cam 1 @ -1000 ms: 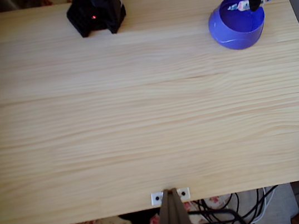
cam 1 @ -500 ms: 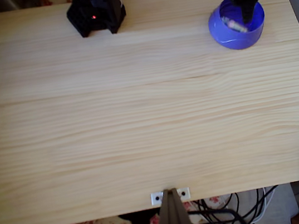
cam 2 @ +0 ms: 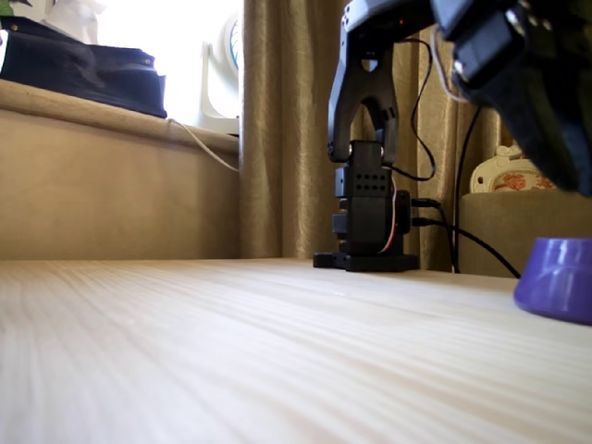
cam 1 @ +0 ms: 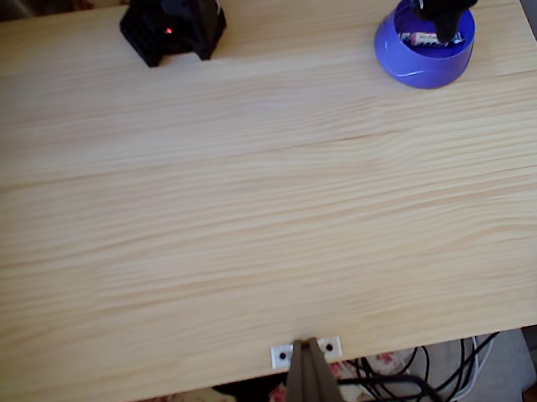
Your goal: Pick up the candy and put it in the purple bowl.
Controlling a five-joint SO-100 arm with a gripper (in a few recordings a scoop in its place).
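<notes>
The candy (cam 1: 418,38) lies inside the purple bowl (cam 1: 410,64) near the tabletop's (cam 1: 250,214) far right corner, pale-middled, lengthwise left-right. The gripper (cam 1: 447,17) hangs above; its spread I cannot tell.

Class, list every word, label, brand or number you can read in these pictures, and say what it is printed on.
None can be read.
The candy in the purple bowl: wrapper print too small and blurred.
The arm's base: no legible marking; a red light shows, not a sign.
</notes>
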